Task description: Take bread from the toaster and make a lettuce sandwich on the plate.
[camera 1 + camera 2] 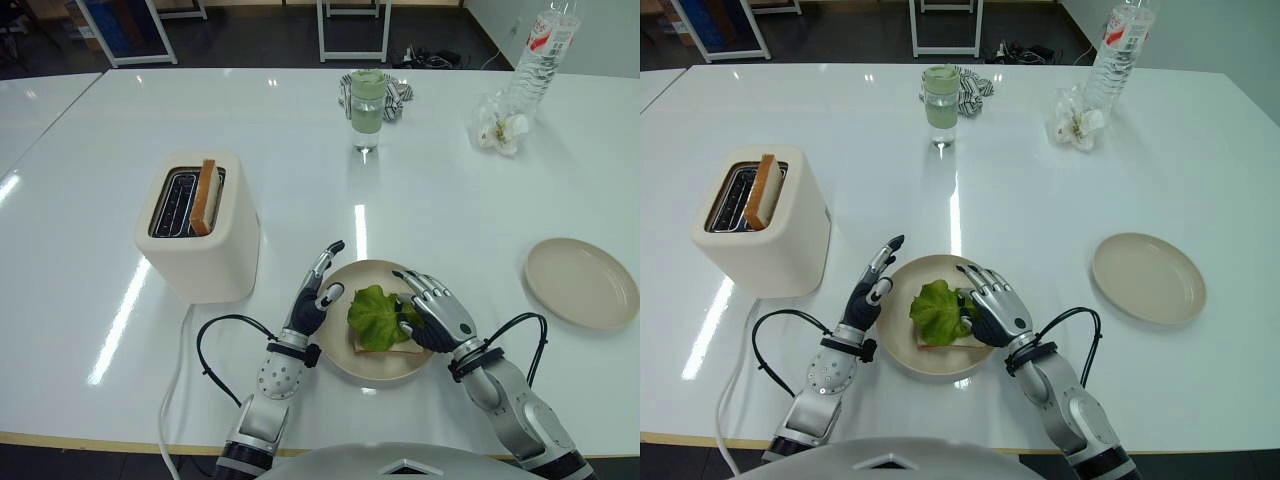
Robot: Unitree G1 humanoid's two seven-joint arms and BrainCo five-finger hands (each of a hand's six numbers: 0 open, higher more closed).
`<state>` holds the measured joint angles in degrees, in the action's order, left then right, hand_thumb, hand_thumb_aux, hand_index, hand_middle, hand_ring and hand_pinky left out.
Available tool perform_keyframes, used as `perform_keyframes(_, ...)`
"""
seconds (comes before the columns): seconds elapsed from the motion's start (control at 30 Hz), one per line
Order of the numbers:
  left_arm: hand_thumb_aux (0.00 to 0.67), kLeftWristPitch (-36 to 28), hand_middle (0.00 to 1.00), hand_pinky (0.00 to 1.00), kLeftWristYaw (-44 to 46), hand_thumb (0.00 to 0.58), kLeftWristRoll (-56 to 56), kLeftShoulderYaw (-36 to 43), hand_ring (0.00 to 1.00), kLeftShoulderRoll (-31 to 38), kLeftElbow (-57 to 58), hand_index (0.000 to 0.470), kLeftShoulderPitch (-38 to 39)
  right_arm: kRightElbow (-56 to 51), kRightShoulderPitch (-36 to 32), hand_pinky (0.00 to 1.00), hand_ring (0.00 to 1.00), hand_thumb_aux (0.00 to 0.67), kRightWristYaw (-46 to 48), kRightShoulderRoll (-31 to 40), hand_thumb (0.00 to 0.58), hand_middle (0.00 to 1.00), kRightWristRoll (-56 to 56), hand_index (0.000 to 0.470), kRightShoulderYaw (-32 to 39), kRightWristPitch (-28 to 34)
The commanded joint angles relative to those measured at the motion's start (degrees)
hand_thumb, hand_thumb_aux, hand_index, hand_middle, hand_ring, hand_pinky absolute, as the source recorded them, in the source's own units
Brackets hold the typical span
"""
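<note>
**Top slice waits in the toaster; left hand is nearer**

Near the table's front edge, a round beige plate (pixel 375 366) carries a bread slice (pixel 402 348) topped with a green lettuce leaf (pixel 375 316). The right hand (pixel 437 316) rests on the leaf; I cannot tell whether it grips. The left hand (pixel 311 300), spread and empty, sits at the plate's left rim. The second toasted slice (pixel 206 196) stands upright in the cream toaster (pixel 200 245), up and left of it, with its long axis running away from the front edge.

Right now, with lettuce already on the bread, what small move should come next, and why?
Probably the right hand should draw the leaf to the right over the bread: lettuce leaves the bread's right edge bare, and that hand is already at the leaf.
</note>
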<state>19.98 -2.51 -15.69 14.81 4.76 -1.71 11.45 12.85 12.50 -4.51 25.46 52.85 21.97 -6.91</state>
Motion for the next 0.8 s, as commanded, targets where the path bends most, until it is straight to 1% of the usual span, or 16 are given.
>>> perform_keyframes(0.03, 0.0, -0.6, 0.0, 0.0, 0.2, 0.0, -0.3, -0.1, 0.0, 0.1, 0.4, 0.0, 0.0, 0.0, -0.1, 0.0, 0.0, 0.67, 0.8, 0.7, 0.58, 0.0, 0.5, 0.47, -0.5, -0.1)
perform_keyframes(0.1, 0.0, -0.6, 0.0, 0.0, 0.3, 0.0, -0.4, -0.1, 0.0, 0.1, 0.4, 0.0, 0.0, 0.5, 0.1, 0.0, 0.0, 0.662, 0.9, 1.1, 0.58, 0.0, 0.7, 0.464, -0.9, 0.1)
perform_keyframes(0.13, 0.0, -0.6, 0.0, 0.0, 0.3, 0.0, -0.4, -0.1, 0.0, 0.1, 0.3, 0.0, 0.0, 0.7, 0.2, 0.0, 0.0, 0.631, 0.9, 1.4, 0.578, 0.0, 0.8, 0.442, -1.1, 0.1)
perform_keyframes(0.23, 0.0, -0.7, 0.0, 0.0, 0.4, 0.0, -0.4, -0.1, 0.0, 0.2, 0.2, 0.0, 0.0, 2.3, 1.3, 0.0, 0.0, 0.61, 1.4, 3.2, 0.575, 0.0, 0.7, 0.428, -2.7, 0.0)
perform_keyframes(0.37, 0.0, -0.7, 0.0, 0.0, 0.8, 0.0, -0.1, -0.5, 0.0, 0.6, 0.0, 0.0, -0.2, 7.2, 4.4, 0.0, 0.0, 0.583, 2.9, 7.3, 0.57, 0.0, -0.1, 0.409, -7.7, -0.2)
perform_keyframes(0.5, 0.0, -0.6, 0.0, 0.0, 0.8, 0.0, -0.2, -0.4, 0.0, 0.5, 0.1, 0.0, -0.1, 10.9, 5.0, 0.0, 0.0, 0.554, 5.2, 9.5, 0.563, 0.0, -2.3, 0.389, -12.2, -0.7)
perform_keyframes(0.53, 0.0, -0.6, 0.0, 0.0, 0.9, 0.0, -0.2, -0.3, 0.0, 0.6, 0.1, 0.0, -0.1, 11.3, 4.9, 0.0, 0.0, 0.56, 5.8, 9.5, 0.564, 0.0, -3.3, 0.393, -12.7, -0.9)
perform_keyframes(0.6, 0.0, -0.5, 0.0, 0.0, 1.0, 0.0, -0.1, -0.4, 0.0, 0.7, 0.1, 0.0, -0.2, 11.2, 4.4, 0.0, 0.0, 0.599, 6.8, 8.9, 0.573, 0.0, -4.1, 0.42, -12.5, -1.3)
perform_keyframes(0.63, 0.0, -0.5, 0.0, 0.0, 1.1, 0.0, 0.0, -0.5, 0.0, 0.7, 0.1, 0.0, -0.2, 10.7, 4.1, 0.0, 0.0, 0.623, 7.1, 8.4, 0.577, 0.0, -4.1, 0.437, -11.9, -1.5)
perform_keyframes(0.7, 0.0, -0.5, 0.0, 0.0, 1.3, 0.0, 0.1, -0.6, 0.0, 0.9, 0.1, 0.0, -0.4, 9.3, 4.0, 0.0, 0.0, 0.641, 7.2, 7.2, 0.579, 0.0, -3.8, 0.45, -10.4, -1.9)
perform_keyframes(0.8, 0.0, -0.6, 0.0, 0.0, 1.8, 0.0, 0.3, -0.8, 0.0, 1.2, -0.1, 0.0, -0.5, 8.1, 4.0, 0.0, 0.0, 0.602, 6.5, 6.0, 0.574, 0.0, -3.1, 0.422, -9.6, -2.0)
